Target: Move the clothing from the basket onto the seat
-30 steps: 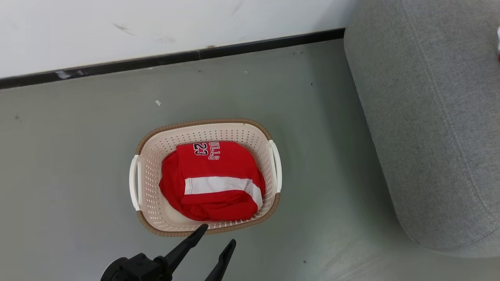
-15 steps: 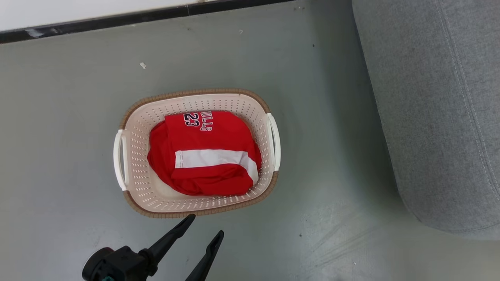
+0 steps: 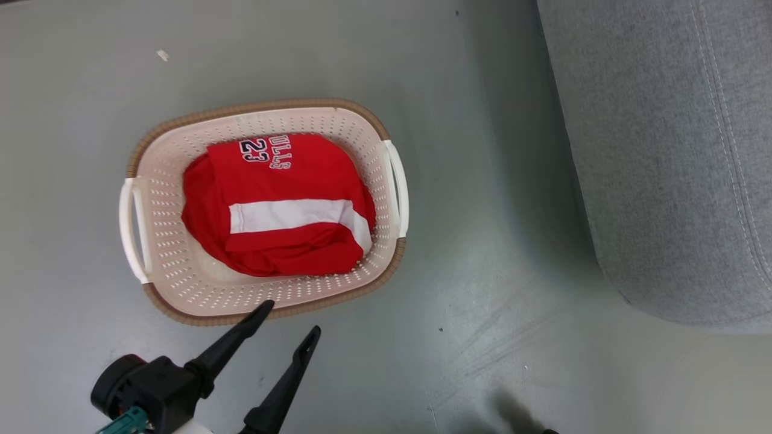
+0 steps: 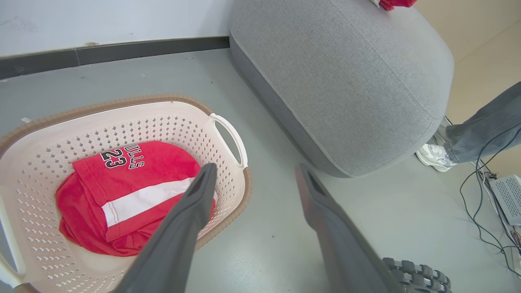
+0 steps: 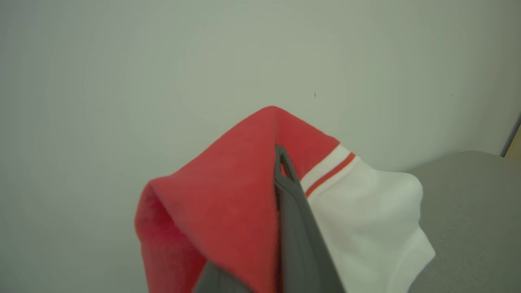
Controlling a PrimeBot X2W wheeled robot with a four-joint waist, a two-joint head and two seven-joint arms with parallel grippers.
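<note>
The cream basket [image 3: 175, 277] stands on the grey floor, and folded red clothing [image 3: 277, 199] with a white band and "23" lettering lies in it. My left gripper [image 3: 291, 318] hovers open just over the basket's near rim, nothing between its fingers. In the left wrist view its left finger crosses over the clothing [image 4: 122, 195] in the basket [image 4: 163, 126], the left gripper [image 4: 255, 169] pointing between basket and seat [image 4: 342, 81]. My right gripper [image 5: 281, 152] is shut on a red and white garment [image 5: 228, 195] beside the seat's grey fabric [image 5: 468, 211].
The grey seat [image 3: 663, 150] fills the right side, with a strip of bare floor between it and the basket. A bit of red cloth [image 4: 392, 3] lies on the seat's top. A person's leg [image 4: 484, 130] and shoe [image 4: 435, 156] stand past the seat, near cables [image 4: 480, 211].
The head camera has tilted down and turned, so wall and skirting left the picture. My left gripper stays open at the basket's near rim. The clothing in the basket lies as before.
</note>
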